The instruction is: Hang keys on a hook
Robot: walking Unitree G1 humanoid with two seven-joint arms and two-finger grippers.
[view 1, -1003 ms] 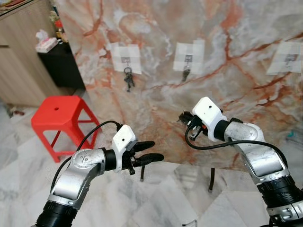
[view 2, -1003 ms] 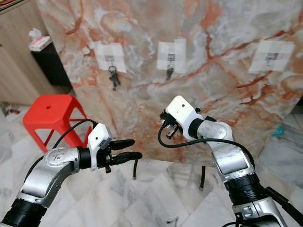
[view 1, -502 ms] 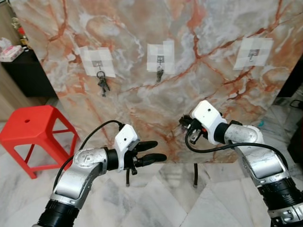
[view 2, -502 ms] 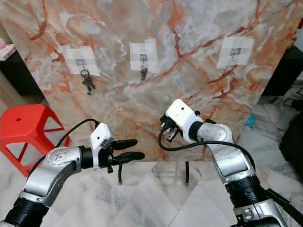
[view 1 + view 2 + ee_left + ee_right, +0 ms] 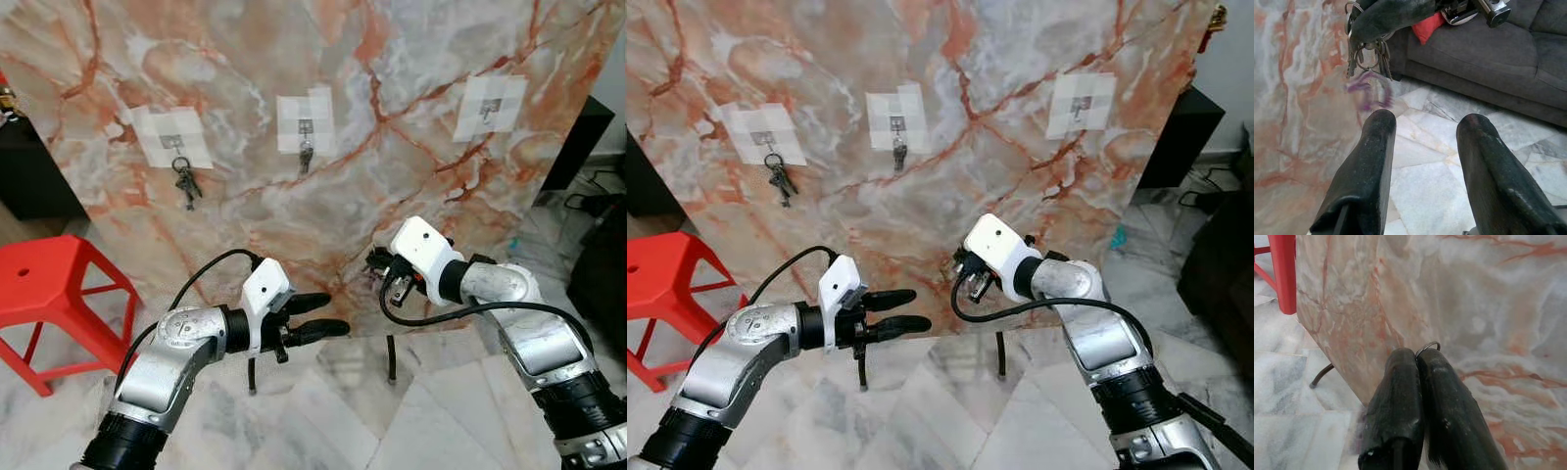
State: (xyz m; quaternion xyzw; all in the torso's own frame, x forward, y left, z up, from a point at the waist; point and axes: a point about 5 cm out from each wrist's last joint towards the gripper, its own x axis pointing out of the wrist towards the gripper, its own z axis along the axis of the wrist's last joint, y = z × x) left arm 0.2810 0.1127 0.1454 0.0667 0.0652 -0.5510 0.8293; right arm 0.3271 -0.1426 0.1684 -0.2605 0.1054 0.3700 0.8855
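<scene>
Marble dominates: a large polished slab (image 5: 294, 117), veined in rust and grey, stands upright on thin black metal legs over a pale marble-tile floor (image 5: 343, 421). Three hooks sit on taped paper squares across the slab. The left hook (image 5: 177, 144) carries a dark bunch of keys, the middle hook (image 5: 306, 126) a single hanging piece, and the right hook (image 5: 489, 105) is bare.

In front of the slab's lower edge, the right gripper (image 5: 382, 264) is clenched, its two matte black fingers pressed flat together on the key bunch (image 5: 1367, 51). The right wrist view shows a thin wire ring (image 5: 1427, 346) peeking out between those fingertips (the keys themselves are hidden there), while the left wrist view catches the bunch dangling below the closed fingers, several silver keys on rings with a blurred purple tag.

The left gripper (image 5: 318, 315), level with the slab's base, is spread wide and holds nothing; its rounded, rubbery fingers (image 5: 1366, 171) stand well apart.

A glossy red plastic stool (image 5: 49, 294) stands left of the slab. A grey fabric sofa (image 5: 1498, 54) appears in the left wrist view.
</scene>
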